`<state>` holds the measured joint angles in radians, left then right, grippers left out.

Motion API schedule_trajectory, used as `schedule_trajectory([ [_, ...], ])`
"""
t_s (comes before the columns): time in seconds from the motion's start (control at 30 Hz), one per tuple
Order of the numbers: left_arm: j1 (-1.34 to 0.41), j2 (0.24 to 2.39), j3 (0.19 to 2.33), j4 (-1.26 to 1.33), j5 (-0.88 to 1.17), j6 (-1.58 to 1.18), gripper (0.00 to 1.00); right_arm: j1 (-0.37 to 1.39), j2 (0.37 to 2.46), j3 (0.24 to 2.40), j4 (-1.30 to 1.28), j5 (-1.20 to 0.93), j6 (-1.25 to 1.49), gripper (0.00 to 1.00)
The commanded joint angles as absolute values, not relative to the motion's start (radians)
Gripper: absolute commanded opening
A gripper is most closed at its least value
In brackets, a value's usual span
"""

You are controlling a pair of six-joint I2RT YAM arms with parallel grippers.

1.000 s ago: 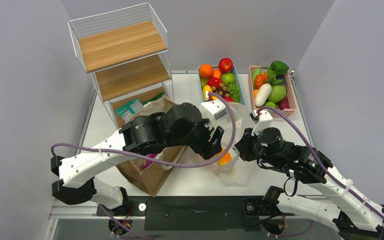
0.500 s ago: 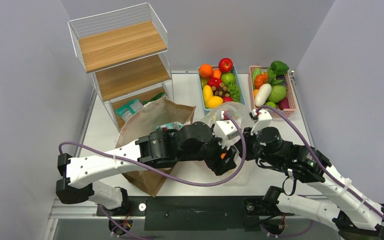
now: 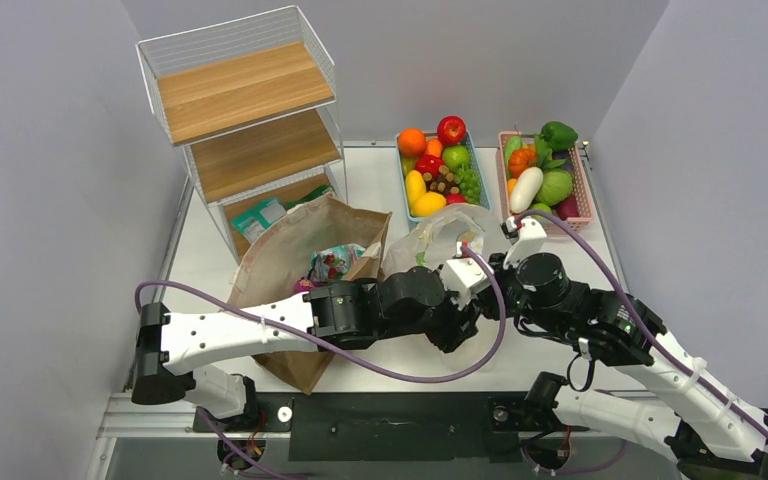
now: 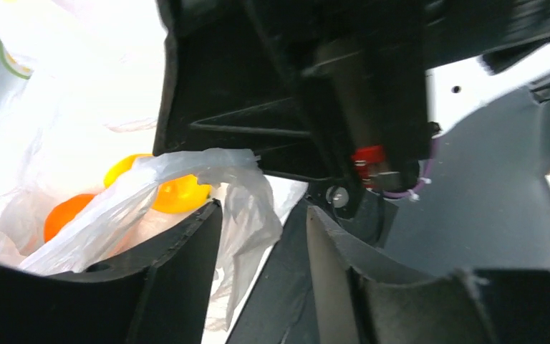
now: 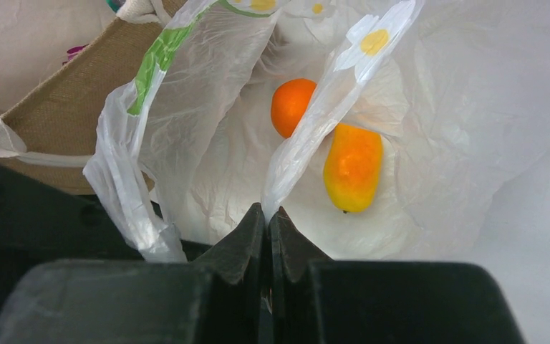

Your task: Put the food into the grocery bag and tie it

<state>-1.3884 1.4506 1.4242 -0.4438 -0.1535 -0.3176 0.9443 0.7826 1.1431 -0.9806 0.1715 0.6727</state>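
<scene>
The grocery bag (image 3: 438, 236) lies crumpled mid-table, translucent with flower print. In the right wrist view an orange fruit (image 5: 291, 106) and a yellow-orange fruit (image 5: 352, 166) lie inside it. My right gripper (image 5: 267, 209) is shut on one bag handle strip (image 5: 329, 100); from above it (image 3: 487, 281) sits at the bag's near edge. My left gripper (image 4: 263, 211) is open, with another twisted handle strip (image 4: 186, 172) draped over its left finger and hanging between the jaws. From above it (image 3: 457, 325) is just beside the right gripper. A snack packet (image 3: 335, 262) sits in the brown paper bag (image 3: 290, 262).
A wire shelf rack (image 3: 245, 110) stands at the back left, with green packets (image 3: 260, 216) on its bottom level. A blue basket of toy fruit (image 3: 438, 160) and a pink basket of toy vegetables (image 3: 545, 170) stand at the back right. The arms cross close together at the near centre.
My left arm has swung right and toward the near edge, off the brown paper bag, ending beside the right gripper. The plastic bag is still open behind the grippers.
</scene>
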Motion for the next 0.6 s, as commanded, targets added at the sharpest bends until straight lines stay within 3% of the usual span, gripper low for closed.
schedule_trajectory([
  [0.0, -1.394, 1.445, 1.373, -0.284, -0.236, -0.297, 0.39, 0.948, 0.772, 1.194, -0.946, 0.190, 0.668, 0.00],
  [0.03, -1.393, 1.447, 1.362, -0.264, -0.239, -0.296, 0.35, 0.948, 0.773, 1.197, -0.946, 0.189, 0.667, 0.00],
  [0.13, -1.392, 1.457, 1.358, -0.246, -0.254, -0.297, 0.10, 0.948, 0.777, 1.212, -0.946, 0.180, 0.659, 0.00],
  [0.2, -1.392, 1.458, 1.375, -0.262, -0.263, -0.294, 0.01, 0.948, 0.781, 1.226, -0.947, 0.174, 0.646, 0.00],
  [0.57, -1.309, 1.335, 1.449, -0.392, -0.250, -0.296, 0.00, 0.948, 0.829, 1.355, -0.974, 0.173, 0.506, 0.00],
])
